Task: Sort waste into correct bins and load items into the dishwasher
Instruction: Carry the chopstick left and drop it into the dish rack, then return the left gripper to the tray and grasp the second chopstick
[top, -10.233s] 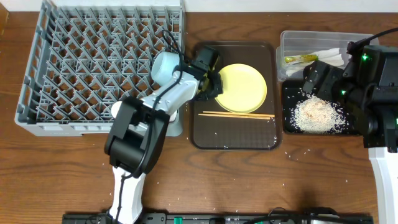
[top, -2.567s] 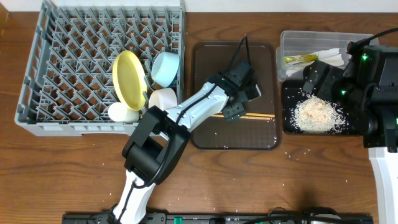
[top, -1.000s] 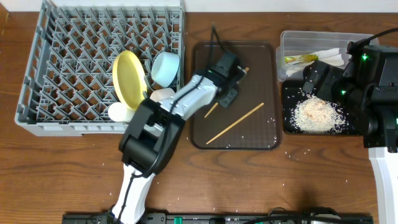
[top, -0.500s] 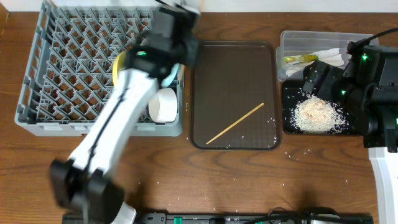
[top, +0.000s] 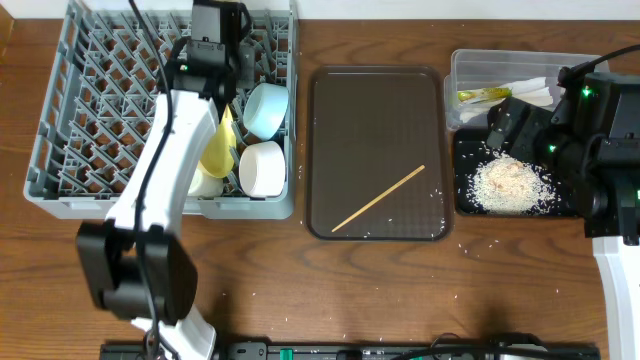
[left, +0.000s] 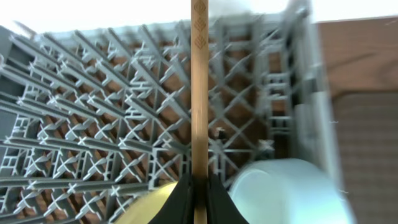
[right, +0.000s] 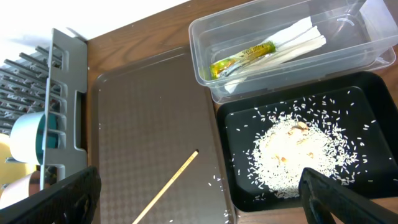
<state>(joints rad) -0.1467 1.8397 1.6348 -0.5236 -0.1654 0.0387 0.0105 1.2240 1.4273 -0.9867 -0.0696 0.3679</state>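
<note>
left hand (left: 199, 190): closed on one chopstick (left: 199, 93), held over the far part of the grey dish rack (top: 100, 100).
right hand (right: 199, 200): spread wide, holding nothing, above the black tray (top: 463, 203).
in rack, right side: yellow plate (top: 220, 150) on edge; light blue bowl (top: 267, 110); white bowl (top: 263, 168); white cup (top: 205, 184), partly hidden by the arm.
brown tray (top: 375, 100): second chopstick (top: 378, 199), lying diagonal.
clear tub (top: 480, 62): snack wrapper (top: 478, 96), napkins (top: 530, 92).
black tray: rice scraps (top: 508, 182).
bench (top: 400, 290): stray grains.
</note>
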